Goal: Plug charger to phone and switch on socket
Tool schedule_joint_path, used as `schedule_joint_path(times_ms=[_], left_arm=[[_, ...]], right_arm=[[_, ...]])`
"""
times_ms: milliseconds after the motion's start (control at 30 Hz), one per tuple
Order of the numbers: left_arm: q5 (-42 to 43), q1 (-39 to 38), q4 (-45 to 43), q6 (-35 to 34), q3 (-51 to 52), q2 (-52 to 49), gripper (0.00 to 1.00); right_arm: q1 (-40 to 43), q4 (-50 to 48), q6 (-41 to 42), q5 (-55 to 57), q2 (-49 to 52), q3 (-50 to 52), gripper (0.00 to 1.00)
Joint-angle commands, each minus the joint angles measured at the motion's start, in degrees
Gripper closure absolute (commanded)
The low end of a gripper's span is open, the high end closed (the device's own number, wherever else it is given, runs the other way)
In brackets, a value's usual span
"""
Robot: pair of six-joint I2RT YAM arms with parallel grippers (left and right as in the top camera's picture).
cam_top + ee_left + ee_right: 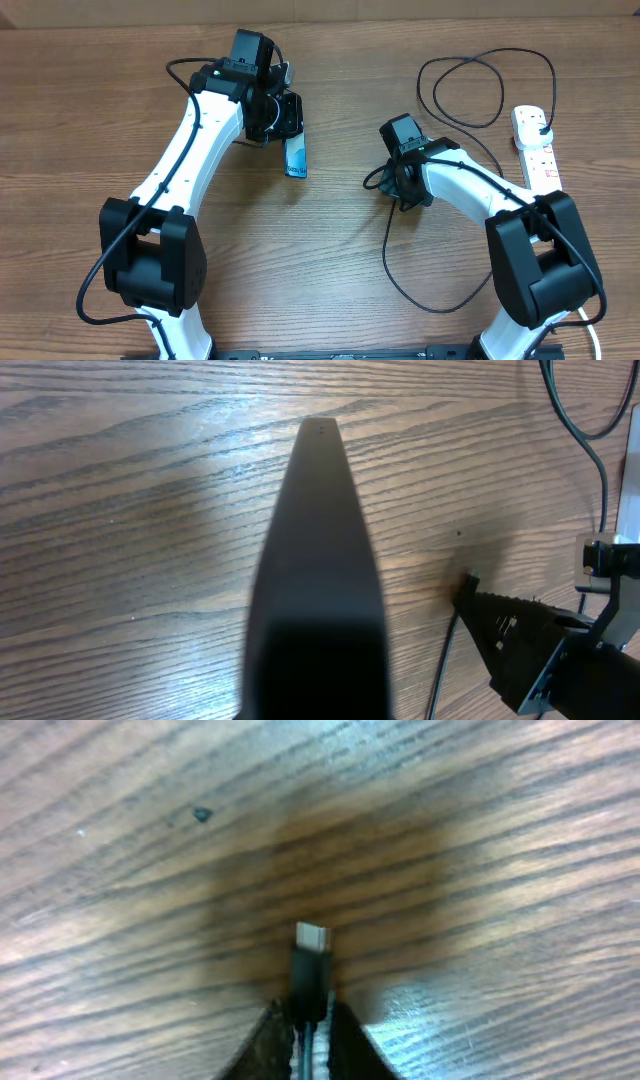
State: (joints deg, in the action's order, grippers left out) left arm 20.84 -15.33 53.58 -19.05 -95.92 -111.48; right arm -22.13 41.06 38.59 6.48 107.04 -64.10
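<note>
My left gripper [288, 122] is shut on the phone [296, 157], whose blue-teal lower end sticks out toward the table's middle. In the left wrist view the phone [318, 560] shows as a dark, narrow shape pointing away, and its screen is not seen there. My right gripper [384, 182] is shut on the plug end of the charger [388, 262], a hand's width right of the phone. The right wrist view shows the small metal plug tip [312, 934] jutting out past the shut fingers [310, 1025], just above the wood. The white adapter [541, 122] sits in the socket [537, 158] at the far right.
The black charger cable loops across the back right of the table [470, 90] and curves along the front beside the right arm. The right gripper [530, 650] and the cable [440, 670] show at the right of the left wrist view. A thick white cord leaves the socket's near end.
</note>
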Motion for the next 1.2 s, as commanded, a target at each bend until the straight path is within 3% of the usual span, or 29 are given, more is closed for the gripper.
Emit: schedule_joint_path(times_ms=[0, 167, 300, 367, 400, 567, 667, 800, 900, 1033, 1167], left_arm=[[1.3, 0.0, -0.3, 1.3, 0.2, 0.0, 0.96], [1.3, 0.0, 0.0, 1.1, 0.2, 0.0, 0.96], [2.3, 0.0, -0.1, -3.9, 0.2, 0.0, 0.96], [5.5, 0.0, -1.9, -2.5, 0.2, 0.0, 0.96], [12.6, 0.1, -4.9, 1.9, 0.2, 0.1, 0.96], [27.1, 1.6, -10.3, 3.7, 0.2, 0.1, 0.96], [38.8, 3.8, -14.1, 3.7, 0.2, 0.1, 0.96], [53.0, 5.6, -21.4, 2.4, 0.2, 0.1, 0.96], [53.2, 5.6, -24.4, -0.8, 0.2, 0.5, 0.96], [53.7, 5.5, -30.2, -7.6, 0.2, 1.2, 0.96], [54.2, 5.4, -38.7, -15.7, 0.2, 2.1, 0.96]], right_arm=[[0.0, 0.3, 0.0, 1.0, 0.5, 0.4, 0.96], [0.1, 0.2, -3.3, 1.0, 0.5, 0.4, 0.96], [0.2, 0.9, -3.3, 1.0, 0.4, 0.4, 0.96], [0.7, 0.7, -3.3, 0.9, 0.4, 0.3, 0.96], [1.6, 0.4, -5.2, -0.9, -0.3, 0.1, 0.96], [6.1, -0.3, -18.0, -14.8, -7.5, -0.1, 0.96], [10.4, 1.1, -27.9, -33.9, -15.9, -0.1, 0.96], [13.4, 4.0, -33.6, -50.8, -21.7, -0.1, 0.96], [14.0, 6.0, -36.3, -55.3, -22.5, -0.1, 0.96], [13.9, 9.9, -48.7, -72.1, -22.5, -0.1, 0.96], [13.9, 9.7, -49.0, -77.0, -22.5, -0.1, 0.96]])
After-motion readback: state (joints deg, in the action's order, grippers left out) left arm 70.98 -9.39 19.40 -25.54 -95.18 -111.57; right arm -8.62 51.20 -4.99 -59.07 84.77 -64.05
